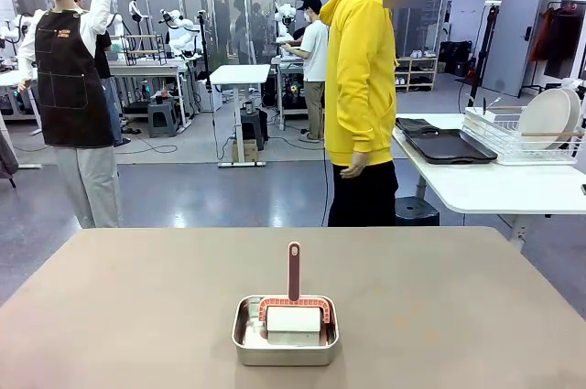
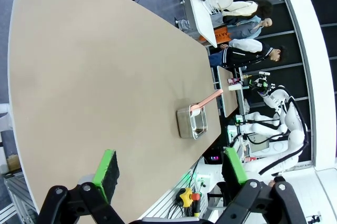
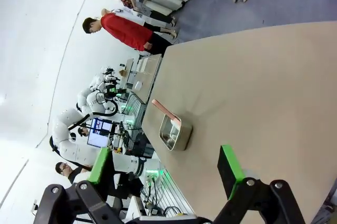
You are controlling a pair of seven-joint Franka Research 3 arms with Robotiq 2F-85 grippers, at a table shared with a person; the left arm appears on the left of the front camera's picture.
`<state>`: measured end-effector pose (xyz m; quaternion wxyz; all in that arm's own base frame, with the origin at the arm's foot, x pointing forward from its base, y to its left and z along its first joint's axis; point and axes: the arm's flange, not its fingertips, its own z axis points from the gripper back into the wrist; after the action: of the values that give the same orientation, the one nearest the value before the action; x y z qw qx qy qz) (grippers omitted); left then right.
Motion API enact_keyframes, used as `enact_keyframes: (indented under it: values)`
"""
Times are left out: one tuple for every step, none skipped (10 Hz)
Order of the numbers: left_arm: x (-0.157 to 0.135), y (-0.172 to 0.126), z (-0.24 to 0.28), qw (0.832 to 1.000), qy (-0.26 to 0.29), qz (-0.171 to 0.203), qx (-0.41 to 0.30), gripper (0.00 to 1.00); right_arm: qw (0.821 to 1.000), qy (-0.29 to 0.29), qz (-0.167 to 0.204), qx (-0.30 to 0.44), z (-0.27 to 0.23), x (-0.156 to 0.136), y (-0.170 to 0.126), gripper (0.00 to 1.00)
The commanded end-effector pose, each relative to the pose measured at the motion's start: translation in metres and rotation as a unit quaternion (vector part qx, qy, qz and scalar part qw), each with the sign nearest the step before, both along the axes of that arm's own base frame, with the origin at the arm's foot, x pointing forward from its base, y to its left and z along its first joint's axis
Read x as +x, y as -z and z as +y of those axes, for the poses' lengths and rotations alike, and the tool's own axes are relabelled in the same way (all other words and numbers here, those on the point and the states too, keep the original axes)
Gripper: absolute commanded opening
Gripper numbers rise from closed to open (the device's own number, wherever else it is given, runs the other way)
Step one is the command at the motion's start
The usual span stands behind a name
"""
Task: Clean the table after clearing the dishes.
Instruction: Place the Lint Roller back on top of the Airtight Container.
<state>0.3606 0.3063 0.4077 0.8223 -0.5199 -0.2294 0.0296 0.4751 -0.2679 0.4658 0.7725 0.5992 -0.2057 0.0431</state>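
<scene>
Left hand (image 2: 168, 174): fingers apart, empty, above near edge of surface (image 1: 137, 297). Right hand (image 3: 166, 168): fingers apart, empty, likewise. Steel pan (image 1: 285, 341) on surface, holding pink-handled roller (image 1: 293, 302). Dishes (image 1: 547, 117) racked on white table beyond surface.

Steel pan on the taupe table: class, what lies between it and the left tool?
Bare table top lies between the steel pan and the open left tool, per the left wrist view.

A steel pan (image 1: 285, 331) sits on the bench (image 1: 137, 307) near its front edge, at the middle. A lint roller (image 1: 293, 302) lies in the pan, its handle pointing toward the far side.
</scene>
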Motion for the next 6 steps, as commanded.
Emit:
enact_keyframes:
  values:
    - [-0.0040,-0.0007,0.0015,1.000,0.001,-0.010,-0.006,1.00,1.000,-0.008,0.008,0.000,0.0084,-0.0195,-0.0024,1.00]
    - [-0.0040,-0.0007,0.0015,1.000,0.001,-0.010,-0.006,1.00,1.000,-0.008,0.008,0.000,0.0084,-0.0195,-0.0024,1.00]
    - [-0.0040,-0.0007,0.0015,1.000,0.001,-0.010,-0.006,1.00,1.000,-0.008,0.008,0.000,0.0084,-0.0195,-0.0024,1.00]
    - [-0.0040,-0.0007,0.0015,1.000,0.001,-0.010,-0.006,1.00,1.000,-0.008,0.008,0.000,0.0084,-0.0195,-0.0024,1.00]
    - [-0.0040,-0.0007,0.0015,1.000,0.001,-0.010,-0.006,1.00,1.000,-0.008,0.008,0.000,0.0084,-0.0195,-0.0024,1.00]
    - [-0.0040,-0.0007,0.0015,1.000,0.001,-0.010,-0.006,1.00,1.000,-0.008,0.008,0.000,0.0084,-0.0195,-0.0024,1.00]
